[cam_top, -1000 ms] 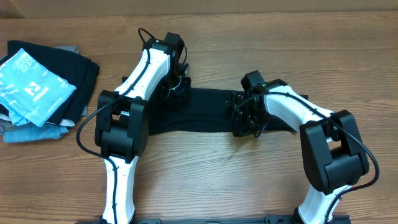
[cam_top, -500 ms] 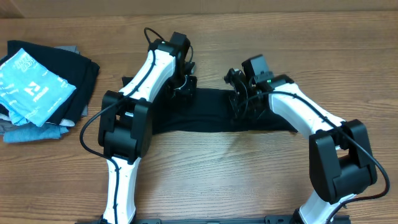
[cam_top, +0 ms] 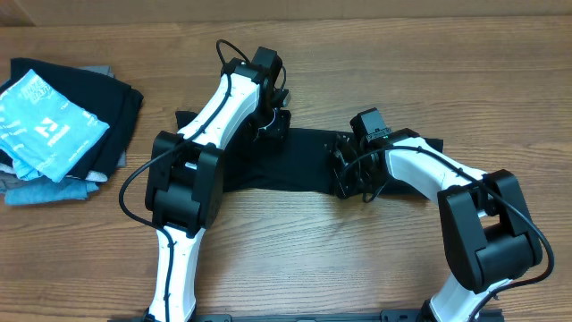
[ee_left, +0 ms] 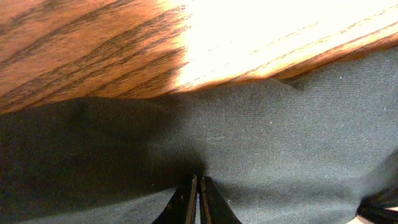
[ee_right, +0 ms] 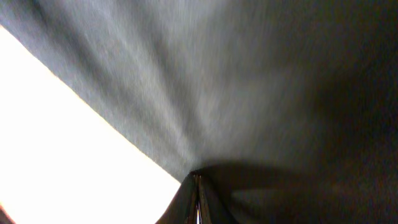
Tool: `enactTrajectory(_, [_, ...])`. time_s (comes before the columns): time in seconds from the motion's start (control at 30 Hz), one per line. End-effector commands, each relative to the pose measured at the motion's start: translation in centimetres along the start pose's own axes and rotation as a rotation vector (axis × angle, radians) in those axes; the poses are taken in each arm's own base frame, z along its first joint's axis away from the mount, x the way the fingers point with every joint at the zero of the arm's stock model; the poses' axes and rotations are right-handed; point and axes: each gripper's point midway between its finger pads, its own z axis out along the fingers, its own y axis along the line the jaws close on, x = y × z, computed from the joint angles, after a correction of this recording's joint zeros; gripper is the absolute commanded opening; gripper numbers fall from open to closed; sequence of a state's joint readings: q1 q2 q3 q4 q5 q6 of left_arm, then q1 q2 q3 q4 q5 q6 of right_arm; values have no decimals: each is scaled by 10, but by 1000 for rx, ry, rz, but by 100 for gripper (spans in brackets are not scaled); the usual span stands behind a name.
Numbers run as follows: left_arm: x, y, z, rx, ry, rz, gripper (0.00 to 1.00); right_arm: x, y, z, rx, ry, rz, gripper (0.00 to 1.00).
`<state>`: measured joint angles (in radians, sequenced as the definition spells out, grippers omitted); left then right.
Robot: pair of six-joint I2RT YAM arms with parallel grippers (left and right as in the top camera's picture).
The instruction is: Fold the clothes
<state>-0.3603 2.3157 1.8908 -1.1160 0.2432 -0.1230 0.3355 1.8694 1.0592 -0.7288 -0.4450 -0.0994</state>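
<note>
Softly creased black T-shirt (cam_top: 304,161)

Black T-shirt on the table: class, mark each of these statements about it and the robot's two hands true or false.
1. The left hand is shut on the black T-shirt. True.
2. The right hand hangs open above the black T-shirt. False: it is shut, pinching the fabric.
3. The black T-shirt lies on the light-blue garment. False: that garment tops a separate pile well apart from it.
4. The black T-shirt lies as a long band across the wooden table. True.
</note>
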Motion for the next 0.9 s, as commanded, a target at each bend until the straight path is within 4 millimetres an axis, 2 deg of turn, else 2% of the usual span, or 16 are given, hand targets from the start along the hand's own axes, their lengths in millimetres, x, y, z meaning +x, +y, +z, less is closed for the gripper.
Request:
enactTrajectory(0.0, [3, -3, 8, 10, 20, 22, 7, 3, 4, -3, -13, 12, 10, 4])
enactTrajectory(0.07, [3, -3, 8, 10, 20, 22, 7, -1, -3, -5, 21, 2, 11, 4])
enactTrajectory(0.17, [3, -3, 8, 10, 20, 22, 7, -16, -5, -16, 35, -34, 10, 4])
enactTrajectory(0.27, [4, -3, 9, 8, 23, 22, 7, -31, -6, -36, 44, -52, 26, 4])
enactTrajectory(0.33, [5, -1, 9, -3, 26, 29, 8, -34, -16, -52, 83, -45, 60, 4])
enactTrajectory(0.43, [4, 7, 8, -46, 23, 28, 8, -32, -41, -72, 165, -39, 141, 4])
enactTrajectory(0.67, [5, 8, 8, -47, 26, 26, 9, -12, -106, -94, 351, -46, 384, 4])
enactTrajectory(0.8, [6, 8, 8, -47, 29, 25, 9, -16, -133, -112, 379, -108, 455, 4])
enactTrajectory(0.83, [5, 8, 8, -47, 29, 25, 9, -16, -141, -119, 382, -123, 477, 5])
enactTrajectory(0.87, [6, 8, 8, -48, 32, 25, 10, -11, -153, -126, 386, -134, 513, 17])
